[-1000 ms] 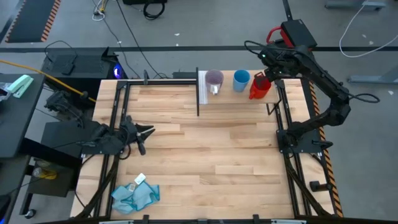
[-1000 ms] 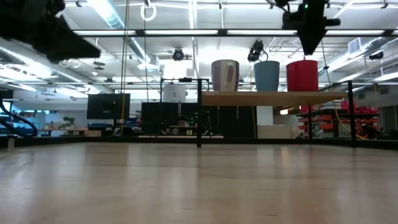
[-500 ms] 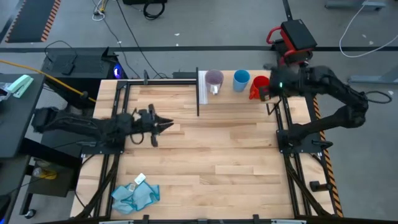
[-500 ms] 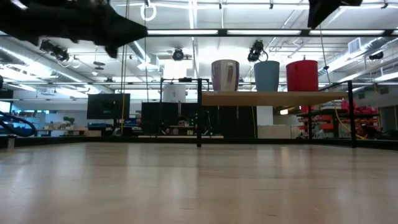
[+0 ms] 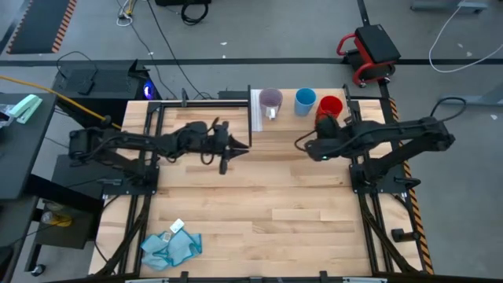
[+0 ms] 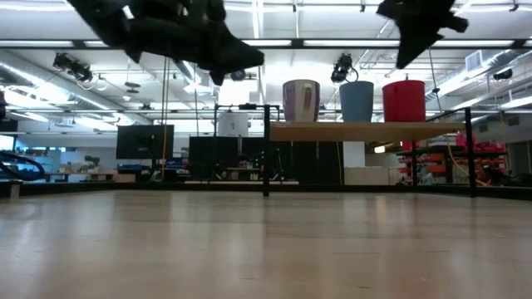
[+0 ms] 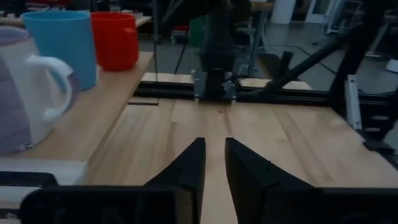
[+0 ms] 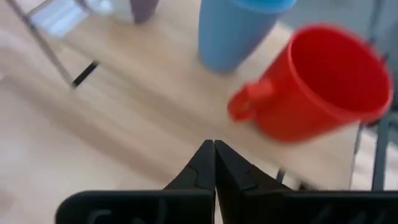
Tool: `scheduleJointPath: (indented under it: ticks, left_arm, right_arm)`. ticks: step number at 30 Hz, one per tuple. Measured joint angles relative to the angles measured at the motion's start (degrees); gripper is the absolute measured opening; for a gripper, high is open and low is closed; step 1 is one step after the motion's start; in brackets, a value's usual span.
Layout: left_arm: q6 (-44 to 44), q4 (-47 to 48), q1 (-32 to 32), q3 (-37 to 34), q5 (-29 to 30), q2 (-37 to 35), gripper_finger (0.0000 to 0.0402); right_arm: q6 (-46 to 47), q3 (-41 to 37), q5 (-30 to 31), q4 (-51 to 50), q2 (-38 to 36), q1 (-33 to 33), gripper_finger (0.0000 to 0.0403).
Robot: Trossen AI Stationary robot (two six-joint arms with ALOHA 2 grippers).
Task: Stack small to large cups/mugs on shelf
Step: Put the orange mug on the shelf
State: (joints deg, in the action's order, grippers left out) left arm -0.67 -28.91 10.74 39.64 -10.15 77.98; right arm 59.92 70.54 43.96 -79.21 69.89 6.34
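Three cups stand in a row on their bases on the shelf point(image 5: 295, 122) at the table's far edge: pale purple cup point(image 5: 271, 100) beside the white end strip, blue cup point(image 5: 305, 101), red handled mug point(image 5: 330, 106). The low view shows them side by side: purple point(image 6: 301, 100), blue point(image 6: 357, 100), red point(image 6: 404, 100). My left gripper point(image 5: 236, 146) point(image 7: 214, 152) hovers left of the shelf with a narrow gap between its fingers, pointing along it. My right gripper point(image 5: 308, 148) point(image 8: 214, 146) is shut and in the air near the shelf, facing the red mug point(image 8: 323, 81).
A crumpled blue cloth point(image 5: 171, 245) with a white tag lies at the table's near left corner. Black frame rails run along both table sides, and a black post point(image 5: 250, 118) stands at the shelf's left end. Open tabletop point(image 5: 259, 204) lies between the arms and the near edge.
My left arm has swung from the table's left side toward the right and far, up to the shelf's left end. My right gripper has drawn back from above the red mug toward the near edge and the left. The three cups have stayed where they were.
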Motion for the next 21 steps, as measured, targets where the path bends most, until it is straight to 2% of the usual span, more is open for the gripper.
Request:
scheduleJointPath:
  ticks: [3,11,21]
  left_arm:
    - [-0.05,0.07,0.11,2.23,-0.02,2.4,0.0067]
    - [0.31,0.38,0.11,3.17,-0.02,3.49,0.0073]
    - [0.5,1.64,0.72,3.17,-0.04,3.45,0.0069]
  right_arm:
    - [-2.9,0.6,2.79,2.08,2.71,-2.48,0.0007]
    - [-13.23,0.72,2.44,9.75,7.49,-9.44,0.0003]
    - [-14.68,0.72,0.99,9.8,9.22,-13.1,0.0003]
